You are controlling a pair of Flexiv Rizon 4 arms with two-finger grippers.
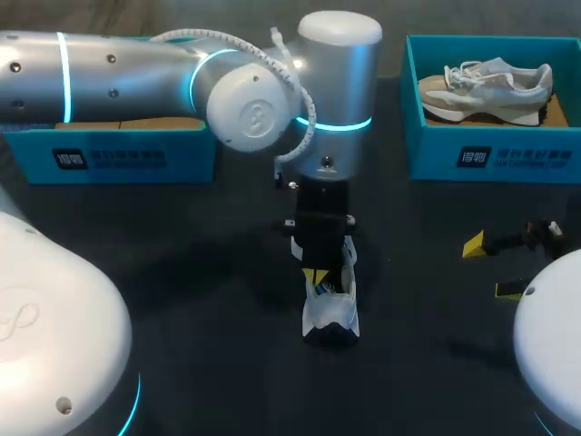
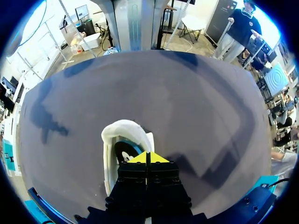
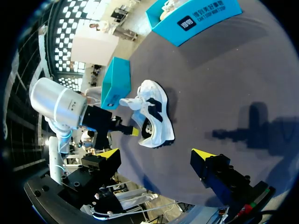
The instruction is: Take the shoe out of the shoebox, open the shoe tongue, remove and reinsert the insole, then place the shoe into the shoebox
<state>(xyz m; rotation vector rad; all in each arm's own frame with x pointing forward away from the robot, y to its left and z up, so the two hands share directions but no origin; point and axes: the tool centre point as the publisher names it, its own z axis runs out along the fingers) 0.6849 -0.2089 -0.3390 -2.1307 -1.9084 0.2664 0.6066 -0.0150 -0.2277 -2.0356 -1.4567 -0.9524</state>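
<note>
open dark table (image 1: 182, 272) lay all around the white sneaker (image 1: 331, 313) at centre. the left shoebox (image 1: 118, 156) stood at its 10 o'clock, the right shoebox (image 1: 490, 159) at 2 o'clock holding a second sneaker (image 1: 490, 86). the left gripper (image 1: 317, 276) pointed straight down into the sneaker's mouth, fingers pressed together; i could not tell whether they pinched anything. the right gripper (image 1: 490, 268) hung at 3 o'clock, fingers spread.

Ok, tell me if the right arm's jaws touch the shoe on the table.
Apart. The right wrist view shows the right gripper, jaws open, short of the shoe, with bare table between them.
</note>
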